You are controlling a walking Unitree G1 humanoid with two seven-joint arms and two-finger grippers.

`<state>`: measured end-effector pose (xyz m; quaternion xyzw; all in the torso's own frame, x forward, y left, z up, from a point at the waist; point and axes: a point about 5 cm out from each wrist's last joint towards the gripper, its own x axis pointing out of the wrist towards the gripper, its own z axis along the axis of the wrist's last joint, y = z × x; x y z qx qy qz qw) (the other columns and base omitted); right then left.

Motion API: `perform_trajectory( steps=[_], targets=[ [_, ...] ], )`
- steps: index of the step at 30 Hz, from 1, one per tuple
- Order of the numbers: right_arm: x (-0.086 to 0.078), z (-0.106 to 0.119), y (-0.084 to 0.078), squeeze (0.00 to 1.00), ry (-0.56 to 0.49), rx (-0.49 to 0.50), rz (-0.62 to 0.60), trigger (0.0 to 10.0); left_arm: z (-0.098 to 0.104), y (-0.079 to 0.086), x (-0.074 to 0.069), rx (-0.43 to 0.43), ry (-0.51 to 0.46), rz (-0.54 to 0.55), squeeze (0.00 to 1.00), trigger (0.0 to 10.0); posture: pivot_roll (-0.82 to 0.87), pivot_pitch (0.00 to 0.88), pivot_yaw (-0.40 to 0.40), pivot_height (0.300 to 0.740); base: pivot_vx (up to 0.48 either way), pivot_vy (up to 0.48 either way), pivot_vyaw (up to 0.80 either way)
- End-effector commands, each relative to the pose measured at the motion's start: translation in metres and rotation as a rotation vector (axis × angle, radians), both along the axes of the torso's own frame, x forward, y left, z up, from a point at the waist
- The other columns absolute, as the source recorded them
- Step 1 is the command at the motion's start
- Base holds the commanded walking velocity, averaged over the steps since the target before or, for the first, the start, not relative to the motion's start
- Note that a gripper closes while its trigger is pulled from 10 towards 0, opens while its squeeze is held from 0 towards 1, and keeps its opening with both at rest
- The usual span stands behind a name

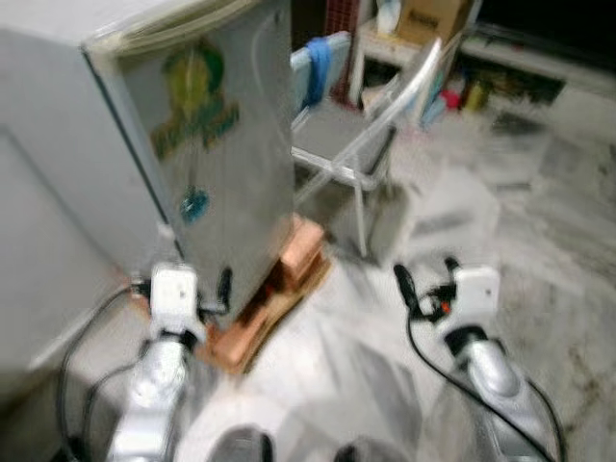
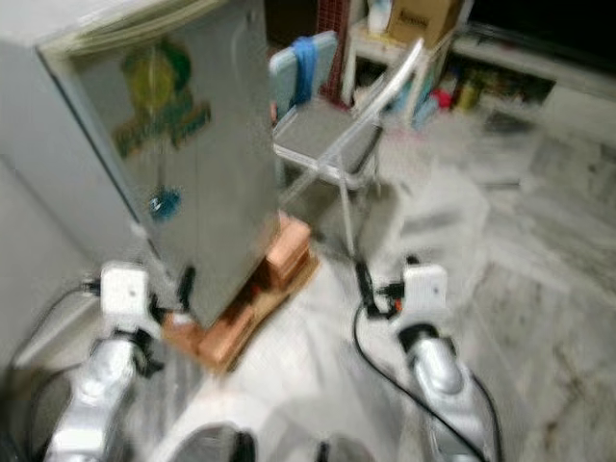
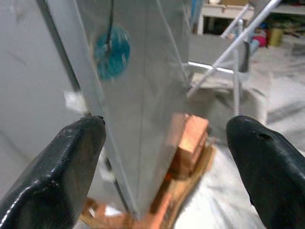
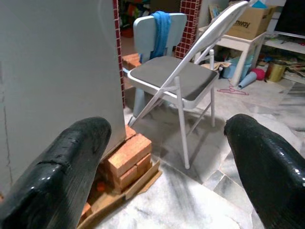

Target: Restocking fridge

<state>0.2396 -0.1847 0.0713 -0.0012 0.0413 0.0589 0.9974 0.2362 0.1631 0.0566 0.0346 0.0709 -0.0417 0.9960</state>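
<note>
Fridge (image 1: 221, 144): smooth brushed-metal skin, dull sheen. Bricks (image 4: 128, 155): rough orange clay, on brown cardboard (image 4: 143, 183). Folding chair (image 4: 176, 78): glossy painted metal frame, matt grey seat. Floor (image 1: 500, 250): polished marble.

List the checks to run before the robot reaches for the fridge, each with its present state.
1. Fridge door shut: ok.
2. Left gripper open, holding nothing: ok.
3. Right gripper open, holding nothing: ok.
4. Left gripper near the fridge's front corner: ok.
5. Folding chair stands beside the fridge, may crowd the door swing: cannot tell.
6. Fridge steady on its bricks: cannot tell.
</note>
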Motion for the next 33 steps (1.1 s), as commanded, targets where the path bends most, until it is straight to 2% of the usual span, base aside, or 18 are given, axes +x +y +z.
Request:
perform_trajectory(
  steps=[1,8,12,18,22,29,33],
  targets=[
    [0.002,0.001,0.002,0.00,0.000,0.006,-0.004,10.0,0.001,0.003,0.000,0.004,0.001,0.001,0.00,10.0,0.04,0.036,-0.038,0.740,0.000,0.480,-0.59],
    [0.000,0.001,0.002,0.00,-0.007,0.014,-0.030,10.0,0.002,0.003,0.002,0.024,0.003,-0.020,0.00,10.0,0.03,0.044,-0.018,0.740,0.000,0.480,-0.64],
    [-0.001,0.001,0.001,0.00,-0.009,0.013,-0.040,10.0,0.003,0.002,0.006,0.043,-0.012,-0.030,0.00,10.0,0.03,0.040,-0.018,0.740,0.000,0.480,0.00],
    [0.002,0.003,0.001,0.00,-0.016,0.006,-0.043,10.0,0.008,-0.001,0.012,0.020,-0.033,-0.042,0.00,10.0,0.03,0.045,-0.015,0.740,0.000,0.465,0.00],
    [0.006,0.004,0.000,0.00,-0.023,-0.002,-0.040,10.0,0.009,0.000,0.012,0.019,-0.037,-0.034,0.00,10.0,0.03,0.049,-0.016,0.740,0.000,0.267,0.00],
    [0.005,0.004,0.001,0.00,-0.020,-0.001,-0.044,10.0,0.007,-0.004,0.010,0.024,-0.039,-0.037,0.00,10.0,0.03,0.053,-0.015,0.740,0.000,0.000,0.00],
    [0.004,0.003,0.001,0.00,-0.011,-0.001,-0.043,10.0,0.008,-0.005,0.013,0.009,-0.044,-0.041,0.00,10.0,0.03,0.054,-0.018,0.740,0.000,0.000,-0.74]
  ],
)
